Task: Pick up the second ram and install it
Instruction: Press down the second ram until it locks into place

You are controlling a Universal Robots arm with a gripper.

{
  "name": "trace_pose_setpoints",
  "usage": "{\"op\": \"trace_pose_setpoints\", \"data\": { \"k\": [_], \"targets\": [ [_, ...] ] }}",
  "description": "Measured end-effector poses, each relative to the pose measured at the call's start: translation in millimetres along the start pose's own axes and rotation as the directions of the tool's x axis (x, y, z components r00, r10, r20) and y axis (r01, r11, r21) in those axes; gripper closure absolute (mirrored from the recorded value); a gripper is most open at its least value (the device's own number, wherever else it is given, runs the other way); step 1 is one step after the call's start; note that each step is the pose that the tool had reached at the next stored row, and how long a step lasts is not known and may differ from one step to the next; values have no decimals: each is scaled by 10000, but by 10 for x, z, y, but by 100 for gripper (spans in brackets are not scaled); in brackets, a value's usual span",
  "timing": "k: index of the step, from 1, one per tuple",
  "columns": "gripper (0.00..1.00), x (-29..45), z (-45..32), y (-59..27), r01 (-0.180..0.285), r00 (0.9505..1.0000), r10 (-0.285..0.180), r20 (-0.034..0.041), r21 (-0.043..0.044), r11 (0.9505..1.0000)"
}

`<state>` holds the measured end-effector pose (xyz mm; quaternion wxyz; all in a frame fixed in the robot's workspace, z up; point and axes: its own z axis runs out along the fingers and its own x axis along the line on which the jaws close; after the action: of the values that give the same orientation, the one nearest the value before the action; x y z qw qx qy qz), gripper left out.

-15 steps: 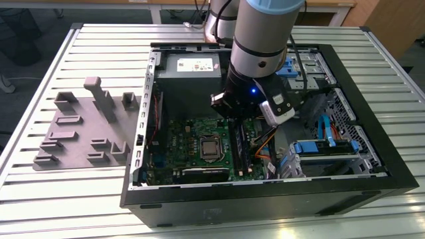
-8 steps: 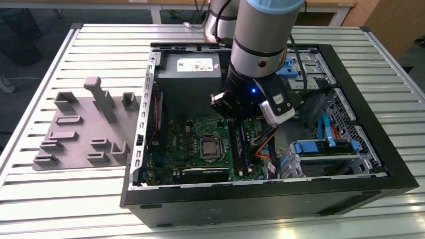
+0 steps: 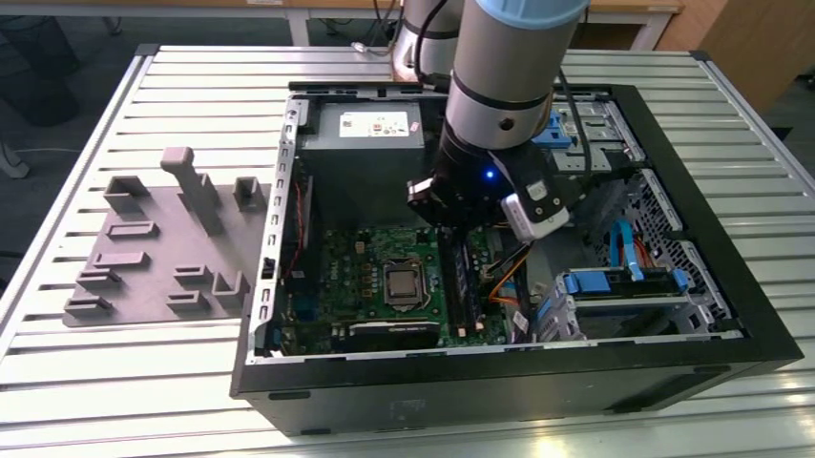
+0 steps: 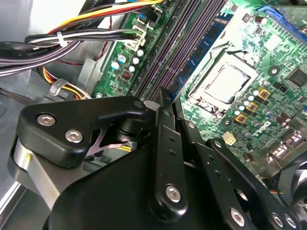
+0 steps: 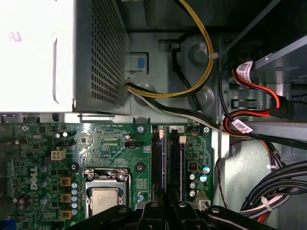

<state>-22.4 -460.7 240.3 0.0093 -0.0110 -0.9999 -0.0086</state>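
Right beside the CPU socket [image 4: 225, 84], over the bank of long memory slots [image 5: 158, 158], that's where the arm [image 3: 503, 86] has its jaws, deep inside the open computer case [image 3: 510, 367]. Those jaws are drawn in to a thin gap, and from the second wrist view I judge they're pinching the second ram [image 4: 201, 55]. The blue-green stick runs along the slot bank on the side nearest the CPU socket, and its near end disappears under the black jaw tips. The contact itself is hidden, so the grip is my reading, not a certainty. Is the stick fully seated? Can't tell from here. To seat it well, the stick wants to stand square to the board and lie dead parallel to its slot, with no skew toward the CPU socket or away from it. The push should go straight down and evenly along the length, because a tilted board jams at one end and strains the slot. The end latches need to be free to close. Watch the cable bundle [image 4: 72, 40] on the far side of the slots from the CPU socket: it sits near the jaw housing and could snag it. Well away from the CPU socket, outside the case, the grey fixture [image 3: 153, 258] rests on the tabletop [image 3: 76, 382] with no stick visible in it.
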Motion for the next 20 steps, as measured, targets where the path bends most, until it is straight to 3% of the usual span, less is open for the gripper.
{"op": "trace_pose_setpoints", "data": {
  "k": [11,20],
  "targets": [
    [86,-2,84,-6,-23,10000,23,0,-3,10000],
    [86,-2,90,-22,-22,10000,22,-2,-1,10000]
  ]
}}
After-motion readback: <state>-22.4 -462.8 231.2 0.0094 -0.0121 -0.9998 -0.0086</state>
